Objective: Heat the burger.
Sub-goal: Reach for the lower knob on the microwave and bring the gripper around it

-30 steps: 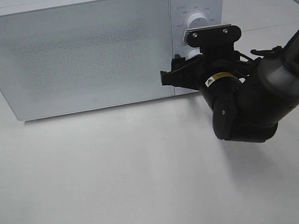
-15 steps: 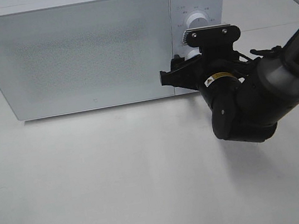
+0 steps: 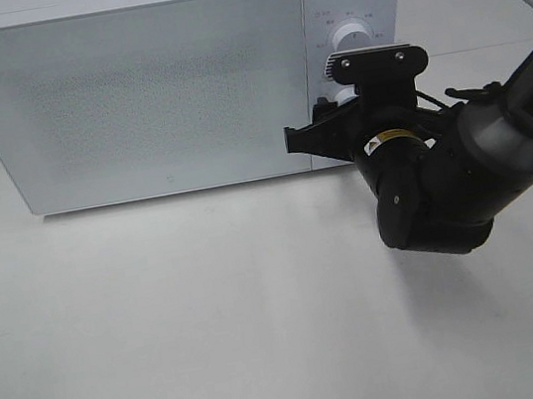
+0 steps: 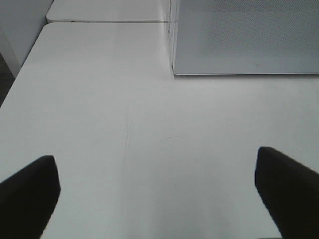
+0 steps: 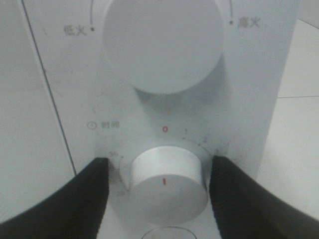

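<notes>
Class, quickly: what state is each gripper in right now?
Left gripper: open, holding nothing.
Right gripper: open, jaws either side of the lower knob, not yet clamped on it.

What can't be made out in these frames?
- Burger: in no view; the shut frosted microwave door hides the inside.
- Timer knob: in exterior high, right arm mostly covers it.
- Dial marks: exterior high, too small; right wrist, partly cut off or behind fingers.
</notes>
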Available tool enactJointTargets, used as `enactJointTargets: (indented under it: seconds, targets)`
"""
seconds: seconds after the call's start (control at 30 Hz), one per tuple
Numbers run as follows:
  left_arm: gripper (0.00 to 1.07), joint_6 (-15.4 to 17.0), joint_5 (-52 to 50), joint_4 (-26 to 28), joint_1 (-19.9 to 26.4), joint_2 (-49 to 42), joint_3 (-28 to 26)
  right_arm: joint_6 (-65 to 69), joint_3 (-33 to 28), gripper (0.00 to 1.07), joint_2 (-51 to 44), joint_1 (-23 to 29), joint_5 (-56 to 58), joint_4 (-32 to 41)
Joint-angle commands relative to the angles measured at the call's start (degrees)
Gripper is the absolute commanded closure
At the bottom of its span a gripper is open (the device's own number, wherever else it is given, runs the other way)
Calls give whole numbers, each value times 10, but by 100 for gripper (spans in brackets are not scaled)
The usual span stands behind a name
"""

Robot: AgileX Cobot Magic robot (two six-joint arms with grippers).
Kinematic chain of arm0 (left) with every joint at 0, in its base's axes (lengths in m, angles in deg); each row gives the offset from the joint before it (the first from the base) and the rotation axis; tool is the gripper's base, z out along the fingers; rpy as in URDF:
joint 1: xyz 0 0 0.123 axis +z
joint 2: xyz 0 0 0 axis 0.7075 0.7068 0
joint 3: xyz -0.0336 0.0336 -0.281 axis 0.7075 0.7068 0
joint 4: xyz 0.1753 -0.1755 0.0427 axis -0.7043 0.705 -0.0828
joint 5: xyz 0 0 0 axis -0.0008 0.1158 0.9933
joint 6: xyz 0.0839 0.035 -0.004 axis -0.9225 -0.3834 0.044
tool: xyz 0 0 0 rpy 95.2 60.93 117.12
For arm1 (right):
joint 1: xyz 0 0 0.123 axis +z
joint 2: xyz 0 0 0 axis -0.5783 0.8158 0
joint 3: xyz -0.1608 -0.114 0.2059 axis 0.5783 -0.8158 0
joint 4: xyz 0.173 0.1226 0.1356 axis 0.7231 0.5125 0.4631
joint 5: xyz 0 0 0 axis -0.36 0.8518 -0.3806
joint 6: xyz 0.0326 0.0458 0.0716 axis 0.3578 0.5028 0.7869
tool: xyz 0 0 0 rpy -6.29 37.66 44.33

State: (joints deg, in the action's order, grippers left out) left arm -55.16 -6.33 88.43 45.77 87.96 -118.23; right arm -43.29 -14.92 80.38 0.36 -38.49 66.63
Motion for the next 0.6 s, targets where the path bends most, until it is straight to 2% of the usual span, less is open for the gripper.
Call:
enactJointTargets:
  seconds: [0.03,0.07,0.17,0.23,0.3,0.6]
  targets:
    - [7,0,-5,2,1,-11,2,5,9,62,1,-7,-18,5]
    - [7,0,-5,2,1,-11,2,10,9,69,1,-7,-16,5]
    - [7,0,-5,2,1,-11,2,13,9,72,1,-7,-16,5]
    - [7,0,-5,2,1,-11,2,15,9,85,1,-7,-15,5]
    - [7,0,-5,2,1,-11,2,15,9,87,1,-7,-15,5]
    - [7,0,-5,2,1,-11,2,15,9,107,1,-7,-16,5]
